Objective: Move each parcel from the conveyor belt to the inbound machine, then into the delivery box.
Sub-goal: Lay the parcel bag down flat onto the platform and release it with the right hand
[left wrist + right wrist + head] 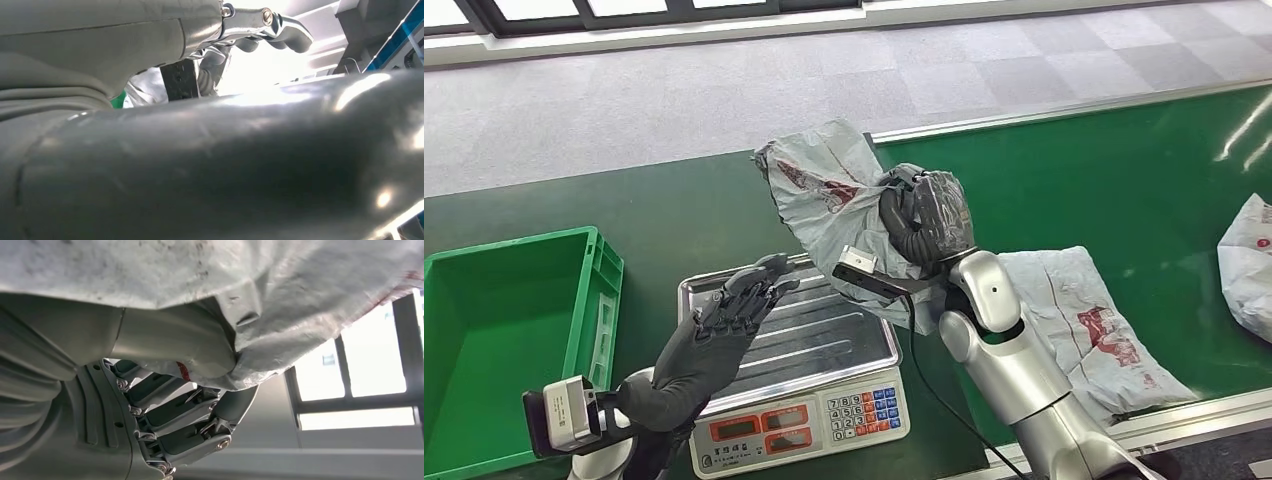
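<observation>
The belt (1074,170) runs green across the far right, and two more bags lie on it: one flat bag (1104,330) near the robot's right arm, another (1249,265) at the right edge. To the near left sits the green box (514,330), and between them the scale (809,350) with its steel tray and keypad.

The held parcel (824,200) hangs in the air just beyond the scale's far right corner, clutched by the right hand (924,220), fingers curled tight into the plastic. It is a grey poly bag, soft and crumpled, and looks light; I reckon it is slippery too, so a bunched grip in the middle seems best.

The left hand (724,325) hovers over the tray, spread and holding nothing.

The bags carry red markings, and the scale has a display, but I cannot read either.
</observation>
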`<action>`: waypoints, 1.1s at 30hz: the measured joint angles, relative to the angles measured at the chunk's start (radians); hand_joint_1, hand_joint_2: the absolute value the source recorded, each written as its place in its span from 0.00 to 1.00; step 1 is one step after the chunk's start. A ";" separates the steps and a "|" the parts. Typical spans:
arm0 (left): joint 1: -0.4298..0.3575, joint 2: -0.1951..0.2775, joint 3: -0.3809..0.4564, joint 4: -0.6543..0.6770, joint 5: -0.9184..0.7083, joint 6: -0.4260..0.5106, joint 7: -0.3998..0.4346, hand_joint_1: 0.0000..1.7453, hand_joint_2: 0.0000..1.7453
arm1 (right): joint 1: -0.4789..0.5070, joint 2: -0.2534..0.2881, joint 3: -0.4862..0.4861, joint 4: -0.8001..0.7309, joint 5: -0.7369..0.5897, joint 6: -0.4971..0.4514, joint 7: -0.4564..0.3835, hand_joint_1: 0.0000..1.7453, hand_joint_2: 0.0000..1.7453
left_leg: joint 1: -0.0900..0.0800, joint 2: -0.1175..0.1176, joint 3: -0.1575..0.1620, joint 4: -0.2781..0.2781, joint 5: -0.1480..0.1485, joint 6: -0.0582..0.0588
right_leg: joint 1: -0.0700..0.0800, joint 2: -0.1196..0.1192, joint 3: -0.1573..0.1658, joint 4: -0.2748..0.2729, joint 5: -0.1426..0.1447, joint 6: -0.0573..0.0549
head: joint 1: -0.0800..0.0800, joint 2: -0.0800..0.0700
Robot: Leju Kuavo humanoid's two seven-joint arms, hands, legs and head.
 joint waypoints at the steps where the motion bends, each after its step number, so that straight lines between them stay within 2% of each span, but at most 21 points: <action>1: -0.004 0.000 0.000 0.002 0.003 0.002 -0.002 0.00 0.00 | -0.009 0.016 0.006 0.017 -0.020 0.012 -0.013 1.00 1.00 | 0.000 0.000 0.000 0.000 0.000 0.000 | 0.000 0.000 0.000 0.000 0.000 0.000 | 0.000 0.000; 7: -0.028 0.000 -0.004 0.006 0.022 0.015 -0.011 0.00 0.00 | -0.056 0.142 0.070 0.126 -0.130 0.088 -0.065 1.00 1.00 | 0.000 0.000 -0.001 0.000 0.001 -0.001 | 0.000 0.000 -0.002 0.000 0.000 0.000 | 0.000 0.000; 10: -0.039 0.000 -0.006 0.006 0.032 0.015 -0.004 0.00 0.00 | -0.055 0.186 0.106 0.152 -0.186 0.131 -0.066 1.00 1.00 | 0.000 0.000 -0.001 0.000 0.001 -0.001 | 0.000 0.000 -0.002 0.000 0.000 0.000 | 0.000 0.000; 15: -0.053 0.001 -0.008 0.008 0.041 0.017 0.001 0.00 0.00 | -0.039 0.212 0.144 0.177 -0.253 0.191 -0.051 1.00 1.00 | 0.000 0.000 -0.001 0.000 0.001 -0.001 | 0.000 0.000 -0.002 0.000 0.000 0.000 | 0.000 0.000; 19: -0.062 0.001 -0.009 0.012 0.048 0.017 0.002 0.00 0.00 | -0.030 0.216 0.154 0.207 -0.282 0.197 -0.064 1.00 1.00 | 0.000 0.000 -0.001 0.000 0.000 -0.001 | 0.000 0.000 -0.002 0.000 0.000 0.000 | 0.000 0.000; 20: -0.063 0.001 -0.011 0.012 0.048 0.017 0.003 0.00 0.00 | -0.029 0.217 0.156 0.215 -0.285 0.199 -0.065 0.79 1.00 | 0.000 0.000 -0.001 0.000 0.000 -0.001 | 0.000 0.000 -0.002 0.000 0.000 0.000 | 0.000 0.000; 23: -0.069 0.001 -0.015 0.015 0.048 0.017 0.005 0.00 0.00 | -0.028 0.222 0.164 0.241 -0.286 0.209 -0.059 0.04 1.00 | 0.000 0.000 -0.001 0.000 0.000 -0.001 | 0.000 0.000 -0.002 0.000 0.000 0.000 | 0.000 0.000; 24: -0.071 0.001 -0.016 0.016 0.047 0.017 0.006 0.00 0.00 | -0.028 0.223 0.166 0.249 -0.282 0.211 -0.052 0.00 0.75 | 0.000 0.000 -0.001 0.000 0.000 -0.001 | 0.000 0.000 -0.002 0.000 0.000 0.000 | 0.000 0.000; 27: -0.072 0.001 -0.016 0.019 0.041 0.022 0.009 0.00 0.00 | -0.028 0.226 0.172 0.271 -0.265 0.210 -0.018 0.00 0.00 | 0.000 0.000 -0.001 0.000 0.000 -0.001 | 0.000 0.000 -0.002 0.000 0.000 0.000 | 0.000 0.000; 33: -0.067 0.001 -0.016 0.019 0.002 0.044 0.014 0.00 0.00 | -0.021 0.220 0.166 0.271 -0.292 0.215 0.011 0.00 0.00 | 0.000 0.000 -0.001 0.000 0.001 -0.001 | 0.000 0.000 -0.002 0.000 0.000 0.000 | 0.000 0.000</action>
